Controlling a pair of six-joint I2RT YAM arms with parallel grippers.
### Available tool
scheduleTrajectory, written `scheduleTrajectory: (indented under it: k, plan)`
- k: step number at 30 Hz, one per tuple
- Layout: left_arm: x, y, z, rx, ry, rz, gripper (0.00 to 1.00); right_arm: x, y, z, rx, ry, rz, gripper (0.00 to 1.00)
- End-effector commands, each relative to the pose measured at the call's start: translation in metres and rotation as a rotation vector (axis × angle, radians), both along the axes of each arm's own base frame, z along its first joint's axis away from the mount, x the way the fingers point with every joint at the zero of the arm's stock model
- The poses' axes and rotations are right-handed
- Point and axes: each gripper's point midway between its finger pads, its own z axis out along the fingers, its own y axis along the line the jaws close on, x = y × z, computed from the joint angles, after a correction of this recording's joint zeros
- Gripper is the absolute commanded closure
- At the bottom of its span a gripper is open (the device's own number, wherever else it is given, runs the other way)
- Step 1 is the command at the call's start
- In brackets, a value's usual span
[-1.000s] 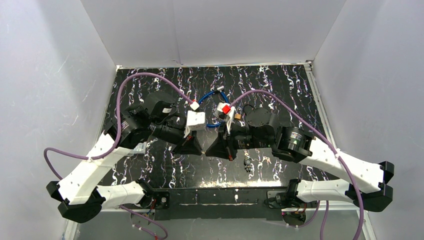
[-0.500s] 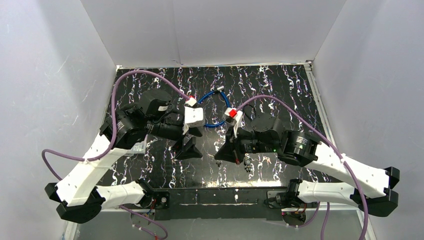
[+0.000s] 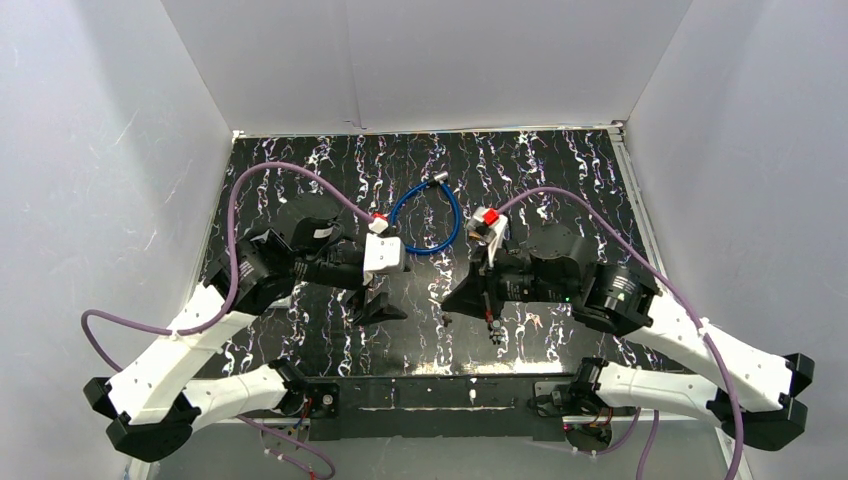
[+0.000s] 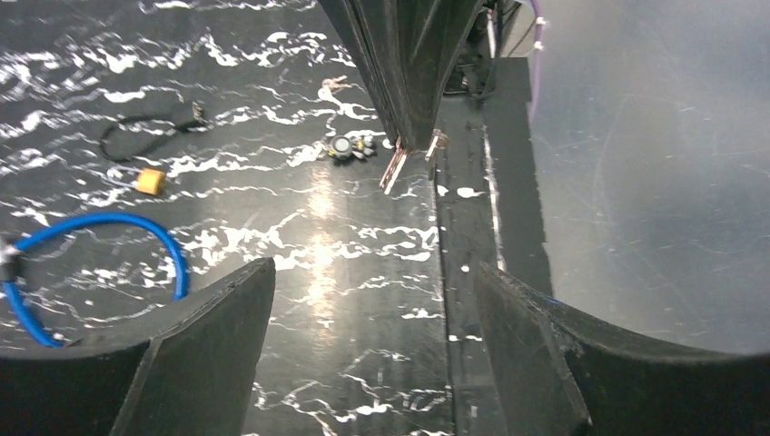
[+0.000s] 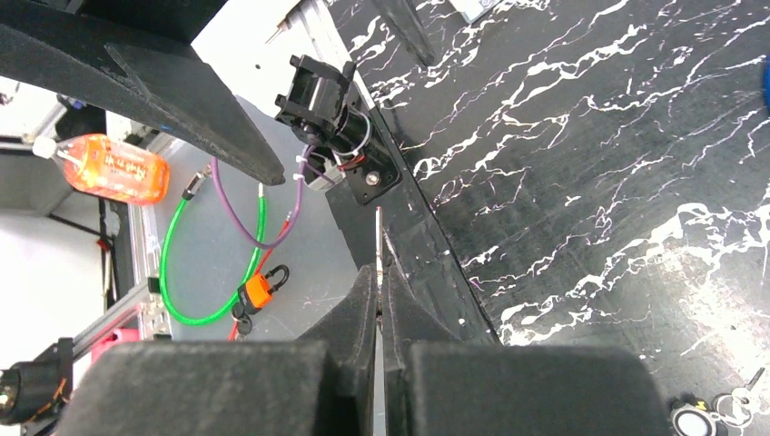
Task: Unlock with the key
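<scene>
While the right gripper (image 5: 378, 272) is pinching the key (image 5: 378, 234) near six o'clock, the left gripper (image 4: 372, 266) is hanging wide and empty; the blue cable lock (image 4: 109, 218) is lying untouched toward twelve o'clock, so unlocking is seemingly only beginning

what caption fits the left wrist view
left gripper, jaws open, facing the right gripper pinching a key; blue cable loop nearby

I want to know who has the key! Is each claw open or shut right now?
Left gripper: jaws open, holding nothing.
Right gripper: jaws shut on a thin metal key.
</scene>
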Motion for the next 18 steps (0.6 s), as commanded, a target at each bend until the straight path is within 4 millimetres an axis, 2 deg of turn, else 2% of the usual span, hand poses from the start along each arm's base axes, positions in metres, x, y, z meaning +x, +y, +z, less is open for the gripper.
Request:
scheduleTrajectory:
  k: [1, 4, 7, 8, 10, 13, 15, 16, 18]
  plan:
    - [0.018, -0.007, 0.015, -0.062, -0.209, -0.037, 0.2, 0.003, -0.009, 0.017, 0.097, 0.02, -0.016, 0.99]
    - [0.029, -0.011, 0.01, -0.057, -0.259, -0.028, 0.16, 0.011, -0.013, 0.014, 0.099, 0.036, -0.036, 0.99]
    - [0.055, -0.018, 0.001, -0.052, -0.287, 0.075, 0.08, 0.024, -0.021, 0.009, 0.087, 0.045, -0.102, 0.99]
    - [0.07, -0.021, -0.005, -0.043, -0.291, 0.144, 0.04, 0.032, -0.027, 0.006, 0.079, 0.046, -0.149, 0.99]
    - [0.098, -0.024, -0.024, -0.001, -0.266, 0.274, 0.02, 0.046, -0.039, 0.002, 0.077, 0.049, -0.232, 0.99]
    - [0.131, -0.032, -0.06, 0.123, -0.204, 0.361, 0.02, 0.062, -0.058, 0.0, 0.094, 0.051, -0.347, 0.99]
    - [0.159, -0.037, -0.086, 0.178, -0.065, 0.442, 0.02, 0.065, -0.069, 0.002, 0.113, 0.048, -0.387, 0.99]
    - [0.167, -0.039, -0.087, 0.177, -0.016, 0.463, 0.02, 0.066, -0.073, 0.002, 0.116, 0.047, -0.403, 0.99]
    - [0.19, -0.043, -0.108, 0.21, 0.119, 0.52, 0.02, 0.066, -0.083, 0.002, 0.114, 0.044, -0.438, 0.99]
